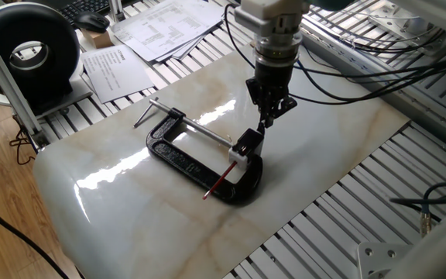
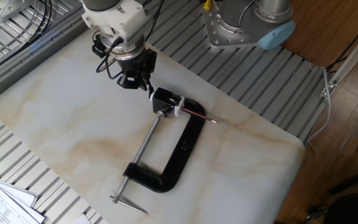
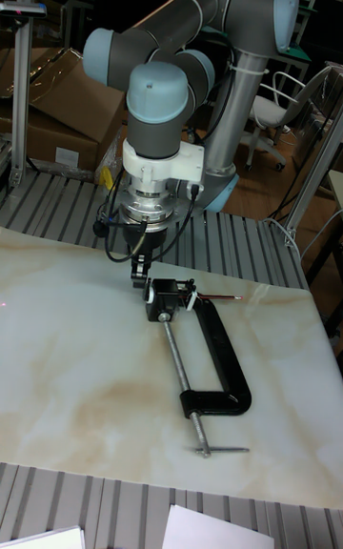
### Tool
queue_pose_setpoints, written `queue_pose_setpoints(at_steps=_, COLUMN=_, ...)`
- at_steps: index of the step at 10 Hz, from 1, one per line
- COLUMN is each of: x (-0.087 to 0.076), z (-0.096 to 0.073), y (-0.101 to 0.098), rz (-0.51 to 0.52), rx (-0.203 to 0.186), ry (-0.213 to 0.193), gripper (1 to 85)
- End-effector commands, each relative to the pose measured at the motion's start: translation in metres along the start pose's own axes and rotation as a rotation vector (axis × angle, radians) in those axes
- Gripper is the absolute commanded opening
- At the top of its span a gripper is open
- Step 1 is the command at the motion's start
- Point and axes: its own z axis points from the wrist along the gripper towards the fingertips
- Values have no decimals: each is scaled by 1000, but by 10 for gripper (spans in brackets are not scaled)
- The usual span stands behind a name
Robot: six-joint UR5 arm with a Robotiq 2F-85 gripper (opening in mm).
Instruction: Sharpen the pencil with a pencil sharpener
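One pencil [image 1: 220,179] sticks out of one pencil sharpener [image 1: 246,144], gripped in one black C-clamp [image 1: 190,161] on the table [image 1: 339,147]. The hand [image 1: 267,118], fingers together, hangs just beside it.

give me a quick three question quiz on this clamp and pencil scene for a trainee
1. True or false: the pencil lies loose on the table, away from the pencil sharpener.
2. What holds the sharpener in place?
3. Where is the hand? A) beside the sharpener B) over the clamp's T-handle

Key
1. False; it sticks out of the sharpener.
2. The black C-clamp, between screw and frame.
3. A
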Motion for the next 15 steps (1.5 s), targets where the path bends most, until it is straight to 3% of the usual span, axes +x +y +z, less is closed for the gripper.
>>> queue_pose_setpoints(at_steps=1, x=-14, z=4, y=7, rz=17, rx=-15, ry=-44, gripper=13)
queue_pose_setpoints(at_steps=5, x=-8, z=5, y=14, rz=11, rx=-45, ry=-61, gripper=13)
queue_pose_setpoints(at_steps=10, x=7, z=8, y=17, rz=-9, rx=-49, ry=-63, gripper=13)
queue_pose_setpoints(at_steps=12, x=14, z=9, y=15, rz=-7, rx=-42, ry=-26, gripper=13)
queue_pose_setpoints(at_steps=15, x=0, z=10, y=15, rz=19, rx=-36, ry=-38, gripper=13)
